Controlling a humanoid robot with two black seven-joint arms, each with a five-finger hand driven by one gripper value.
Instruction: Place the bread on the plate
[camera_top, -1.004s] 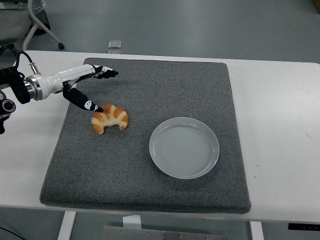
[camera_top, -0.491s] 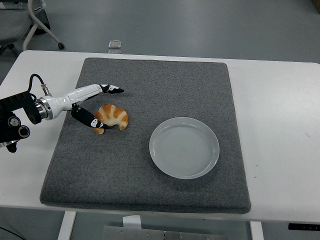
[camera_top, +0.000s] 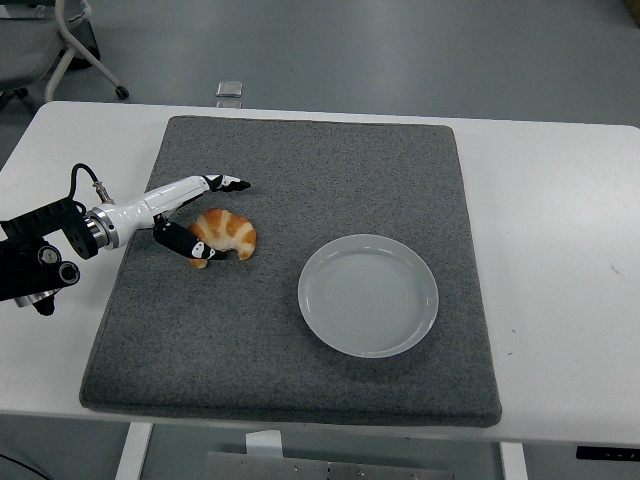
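While bare grey felt mat (camera_top: 300, 350) lies between them, the golden-brown crescent bread roll (camera_top: 228, 232) sits left of the round pale-grey plate (camera_top: 368, 295), apart from it. The left hand (camera_top: 190, 210) brackets the roll, fingers (camera_top: 225, 182) spread beyond, thumb against its near end, partly hiding it.

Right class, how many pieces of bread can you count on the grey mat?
1. The bread lies on the grey mat, left of the plate, with the left hand around it. The thumb hides part of the bread.
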